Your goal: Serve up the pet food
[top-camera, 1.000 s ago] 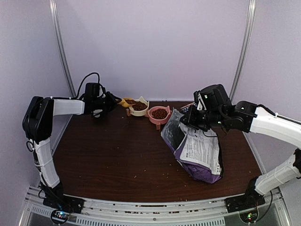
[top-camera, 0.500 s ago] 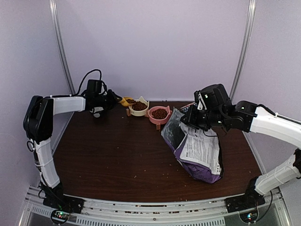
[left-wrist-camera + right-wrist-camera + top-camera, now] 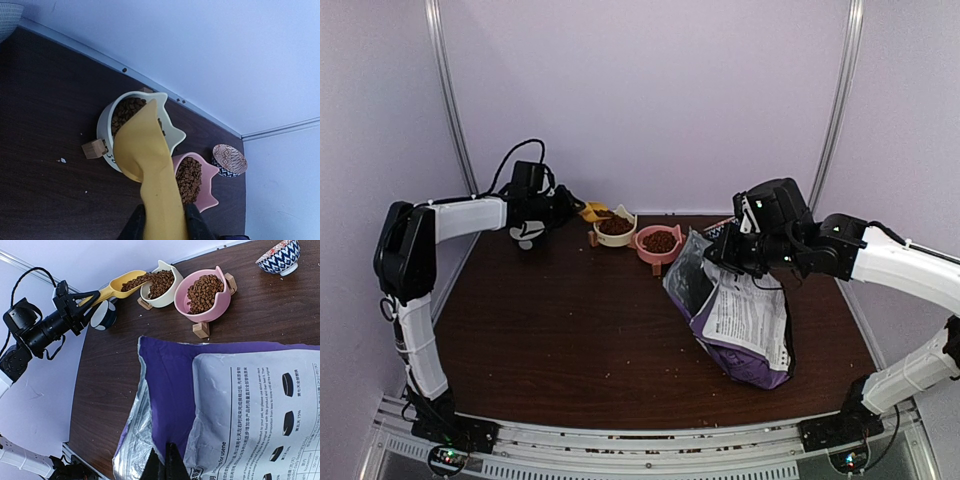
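Pet food fills a cream bowl [image 3: 125,112] and a pink bowl [image 3: 187,175] at the back of the table. My left gripper [image 3: 162,225] is shut on the handle of a yellow scoop [image 3: 145,155]. The scoop's mouth is tipped over the cream bowl's rim. In the right wrist view, kibble [image 3: 137,280] runs from the scoop [image 3: 112,287] into that bowl. The purple bag [image 3: 740,320] slumps at centre right with its white label up. My right gripper [image 3: 165,465] is shut on the bag's open top edge and holds it up.
A blue patterned bowl [image 3: 279,255] stands right of the pink bowl. A dark-and-white cup [image 3: 102,315] sits under my left wrist. Both food bowls rest on small wooden blocks [image 3: 201,329]. Crumbs lie on the brown tabletop [image 3: 580,330].
My left arm has risen and shifted slightly right, tipping the scoop further over the cream bowl. The right arm and the bag have not moved.
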`<action>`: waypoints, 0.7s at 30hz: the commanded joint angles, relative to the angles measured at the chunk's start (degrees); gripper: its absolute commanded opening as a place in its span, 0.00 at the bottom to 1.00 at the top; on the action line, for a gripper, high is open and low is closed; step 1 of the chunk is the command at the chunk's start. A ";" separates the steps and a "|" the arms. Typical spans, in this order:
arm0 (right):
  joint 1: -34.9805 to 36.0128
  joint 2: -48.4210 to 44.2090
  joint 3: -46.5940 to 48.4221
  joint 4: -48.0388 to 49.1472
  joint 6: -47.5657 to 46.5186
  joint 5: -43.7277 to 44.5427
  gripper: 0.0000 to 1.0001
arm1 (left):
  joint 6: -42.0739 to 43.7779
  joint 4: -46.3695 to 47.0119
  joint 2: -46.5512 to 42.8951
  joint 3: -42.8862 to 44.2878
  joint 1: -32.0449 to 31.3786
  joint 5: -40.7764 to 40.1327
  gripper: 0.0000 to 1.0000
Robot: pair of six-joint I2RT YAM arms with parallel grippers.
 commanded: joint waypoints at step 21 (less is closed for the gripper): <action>-0.74 -1.40 -0.52 1.43 -0.66 -0.48 0.00 | 9.46 -7.33 -1.64 4.35 -1.01 -7.48 0.00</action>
